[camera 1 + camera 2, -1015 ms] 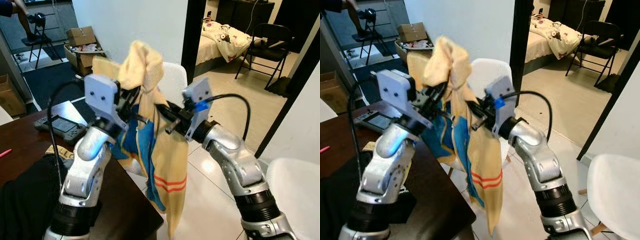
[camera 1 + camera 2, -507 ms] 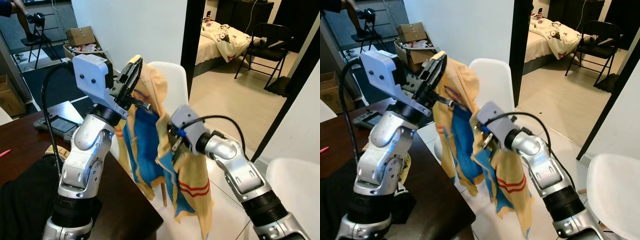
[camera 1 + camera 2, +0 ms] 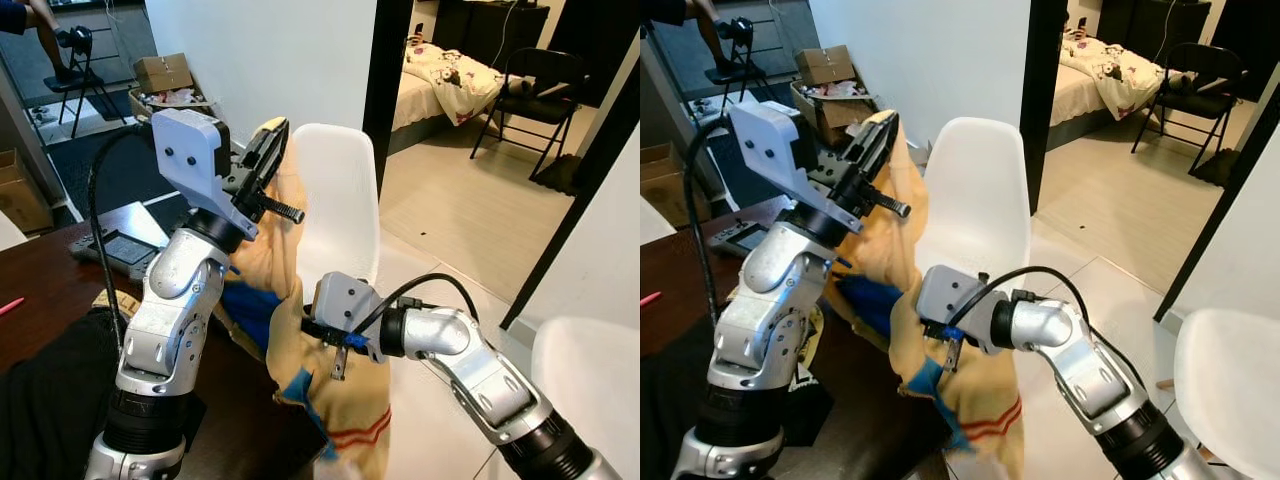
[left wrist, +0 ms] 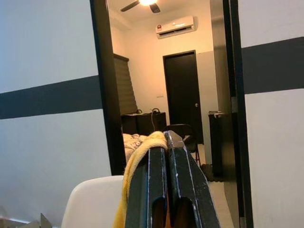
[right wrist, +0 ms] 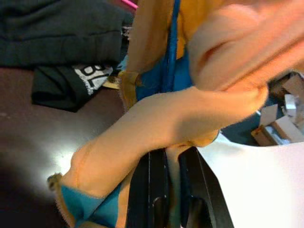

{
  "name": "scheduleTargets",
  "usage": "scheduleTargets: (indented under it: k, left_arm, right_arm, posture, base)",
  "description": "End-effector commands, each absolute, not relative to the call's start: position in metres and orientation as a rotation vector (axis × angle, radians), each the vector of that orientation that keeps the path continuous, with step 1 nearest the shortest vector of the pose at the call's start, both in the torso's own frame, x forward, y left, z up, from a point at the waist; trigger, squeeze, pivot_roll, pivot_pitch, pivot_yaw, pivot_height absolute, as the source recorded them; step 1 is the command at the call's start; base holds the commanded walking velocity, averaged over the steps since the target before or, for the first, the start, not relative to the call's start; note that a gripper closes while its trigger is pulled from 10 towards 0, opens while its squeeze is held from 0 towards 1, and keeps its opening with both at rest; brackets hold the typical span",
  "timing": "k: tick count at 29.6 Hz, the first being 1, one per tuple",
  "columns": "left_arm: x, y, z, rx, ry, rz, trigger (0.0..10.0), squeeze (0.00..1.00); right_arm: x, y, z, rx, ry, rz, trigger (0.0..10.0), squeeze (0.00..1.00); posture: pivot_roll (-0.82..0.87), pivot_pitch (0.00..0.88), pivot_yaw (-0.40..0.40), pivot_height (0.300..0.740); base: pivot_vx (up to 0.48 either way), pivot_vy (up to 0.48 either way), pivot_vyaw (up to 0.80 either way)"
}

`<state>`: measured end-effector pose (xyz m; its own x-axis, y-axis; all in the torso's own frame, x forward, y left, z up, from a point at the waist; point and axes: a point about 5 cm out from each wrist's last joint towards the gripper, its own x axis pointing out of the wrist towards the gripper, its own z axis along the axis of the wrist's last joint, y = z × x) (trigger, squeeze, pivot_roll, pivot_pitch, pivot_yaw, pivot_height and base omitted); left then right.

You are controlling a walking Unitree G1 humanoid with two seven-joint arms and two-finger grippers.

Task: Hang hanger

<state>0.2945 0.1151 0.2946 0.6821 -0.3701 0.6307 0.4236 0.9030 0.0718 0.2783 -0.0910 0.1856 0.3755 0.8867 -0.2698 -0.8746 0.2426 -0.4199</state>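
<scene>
A yellow garment [image 3: 270,270] with blue panels and red stripes hangs between my two grippers, beside the table edge. My left gripper [image 3: 274,138] is raised high and shut on the garment's top edge; in the left wrist view yellow cloth [image 4: 137,159] drapes beside the closed fingers [image 4: 159,185]. My right gripper [image 3: 308,334] is low, in front of the white chair, shut on a fold of the same garment [image 5: 190,123]. Cloth sits between its black fingers [image 5: 154,190] in the right wrist view. The garment's lower end [image 3: 345,430] sags below the right gripper.
A white shell chair [image 3: 338,205] stands just behind the garment. The dark table [image 3: 60,290] at left holds black clothing [image 3: 45,400] and a handheld device [image 3: 122,250]. Another white chair [image 3: 590,370] is at lower right. An open doorway leads to a bedroom with a folding chair [image 3: 530,90].
My right gripper has dropped low and swung in towards the table, dragging the garment's lower part down with it. The left gripper stays raised, holding the top edge.
</scene>
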Motion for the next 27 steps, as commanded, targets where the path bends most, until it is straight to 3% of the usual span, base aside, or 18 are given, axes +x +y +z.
scheduleTargets:
  k: [1,6,27]
  left_arm:
    - [0.291,0.125,0.306,-0.075,-0.739,-0.426,0.0,0.00]
    - [0.293,0.134,0.307,-0.057,-0.736,-0.402,0.0,0.00]
    - [0.297,0.137,0.295,-0.036,-0.653,-0.453,0.0,0.00]
  right_arm:
    - [0.280,-0.100,0.188,-0.513,-0.019,1.198,0.0,0.00]
    - [0.283,-0.118,0.192,-0.473,-0.021,1.131,0.0,0.00]
    - [0.279,-0.130,0.210,-0.303,-0.094,1.094,0.0,0.00]
  posture:
    - [0.07,0.000,0.015,0.740]
    - [0.07,0.000,0.017,0.740]
    - [0.07,0.000,0.022,0.740]
  base:
    - [0.000,0.000,0.00]
    - [0.000,0.000,0.00]
    - [0.000,0.000,0.00]
